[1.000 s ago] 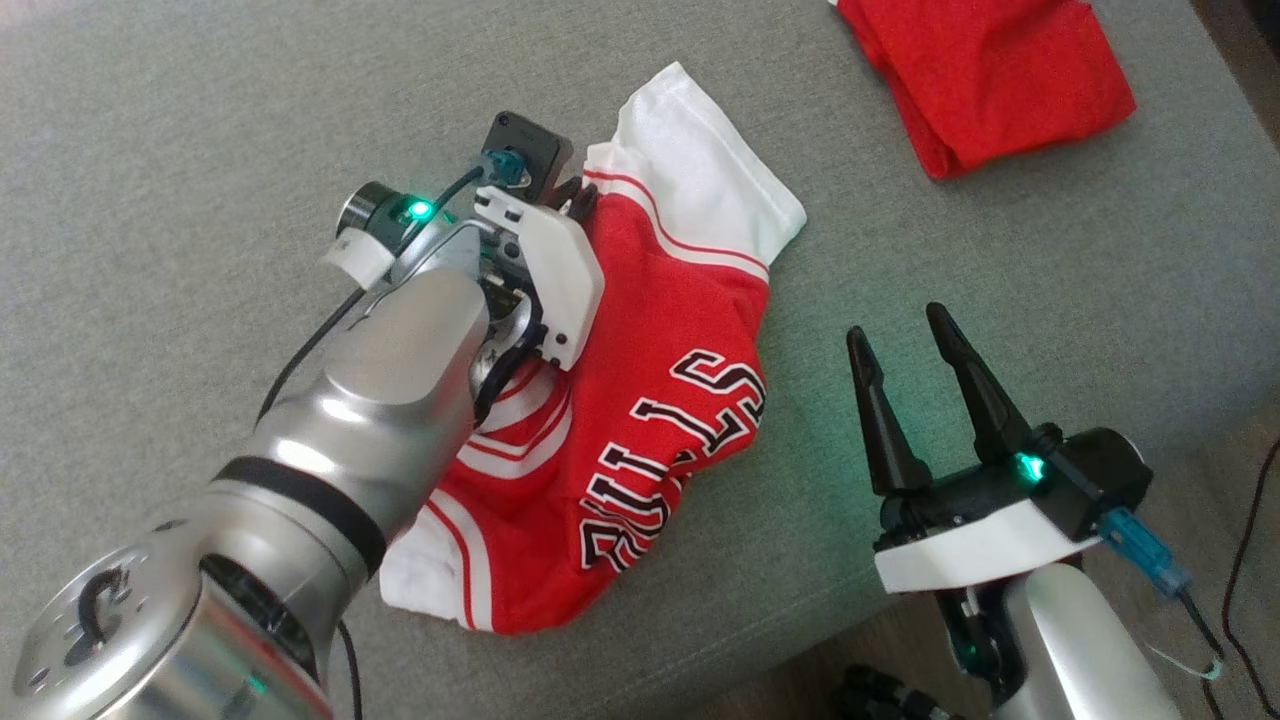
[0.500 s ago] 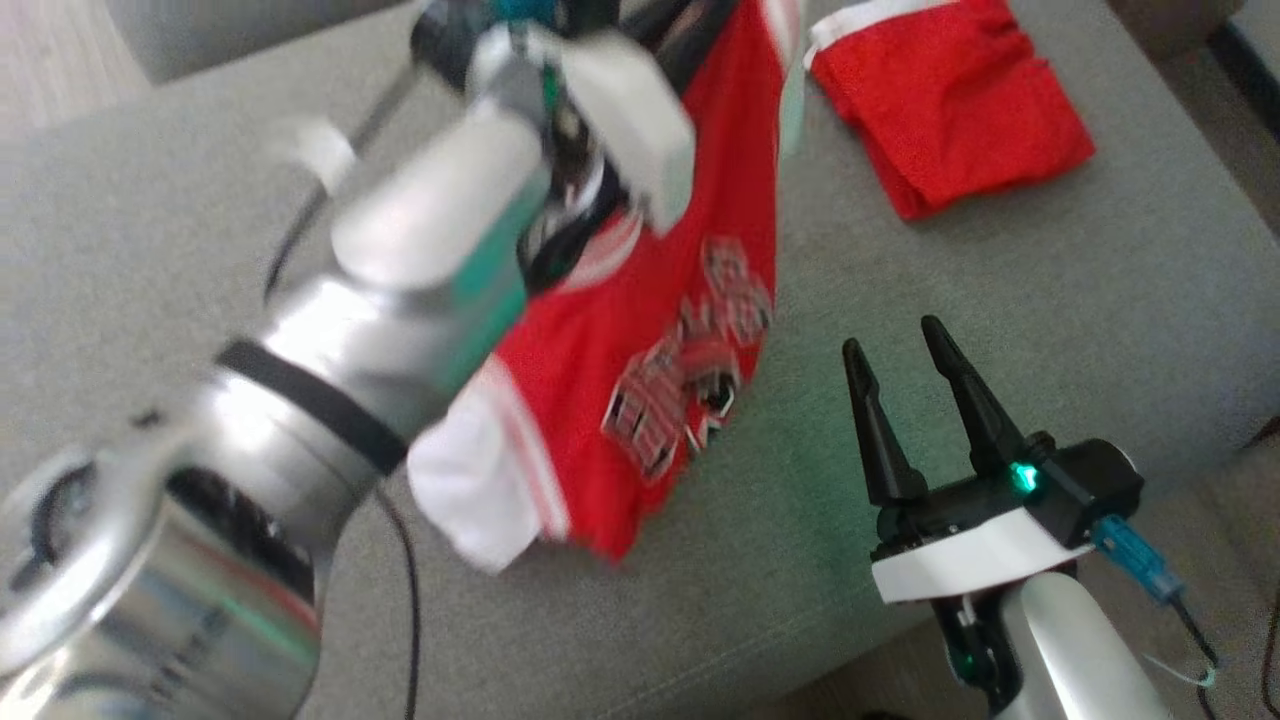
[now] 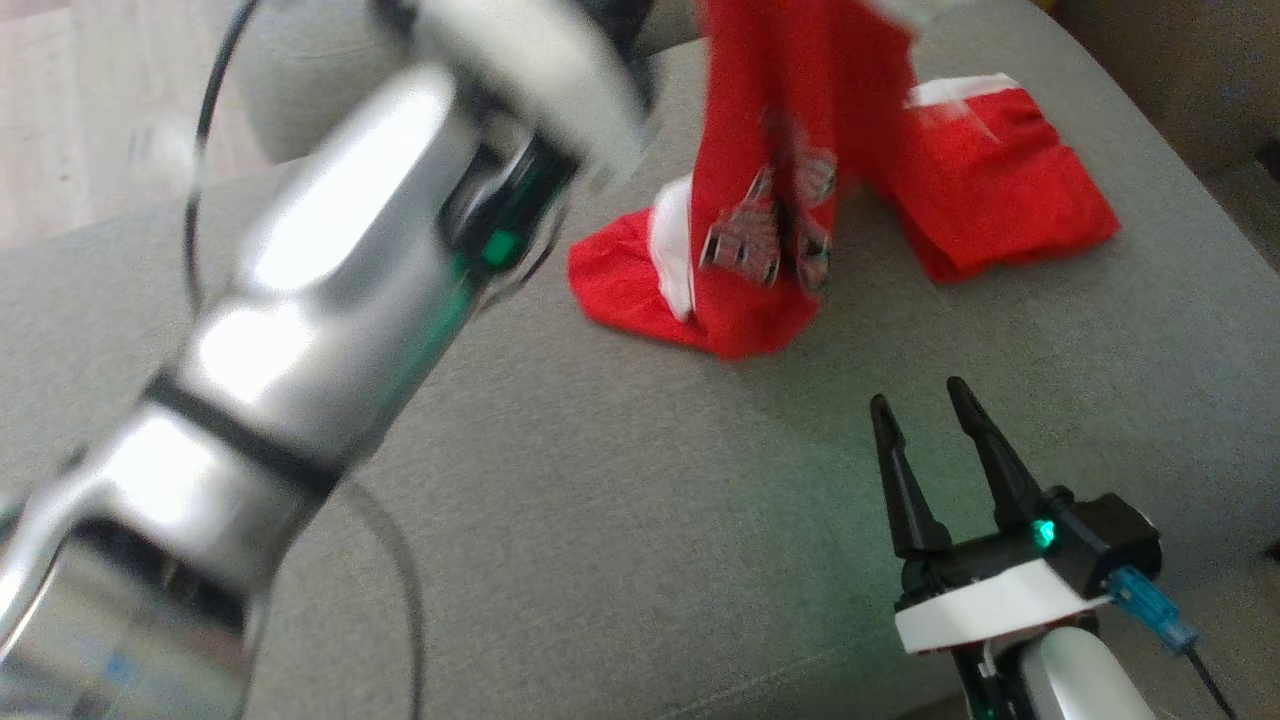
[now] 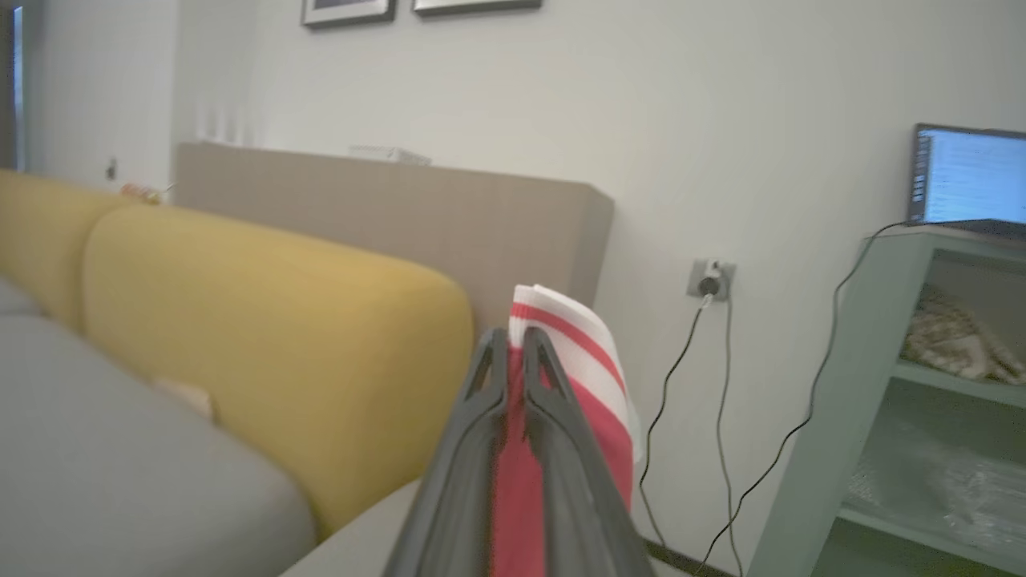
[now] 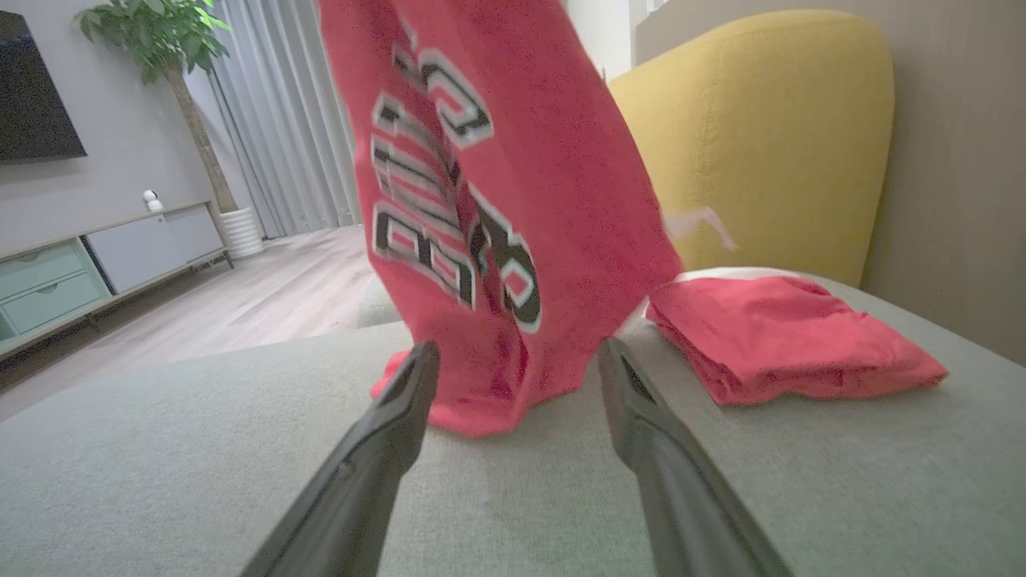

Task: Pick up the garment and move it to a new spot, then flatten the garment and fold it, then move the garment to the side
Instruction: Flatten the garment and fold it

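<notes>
My left gripper (image 4: 515, 340) is clenched on the white, red-striped trim of a red mesh jersey with black-and-white lettering (image 3: 770, 150). The two dark fingers pinch the cloth between them, and a fold of trim pokes out past their tips. The jersey hangs straight down from that grip in a narrow, gathered column, with the lettering crumpled near its lower end. Its bottom is bunched on the grey fabric sofa seat (image 3: 600, 520), toward the seat's far edge. My silver left forearm (image 3: 300, 300) reaches up across the seat's left side, blurred.

My right gripper (image 3: 918, 392) is released, fingers spread wide with nothing between them. It hovers above the seat near its front edge, on the right, pointing at the hanging jersey but apart from it.

A folded red cloth with a white edge (image 3: 1000, 220) lies just beside the jersey, near the seat's far right corner, before a yellow back cushion (image 5: 761, 136).
</notes>
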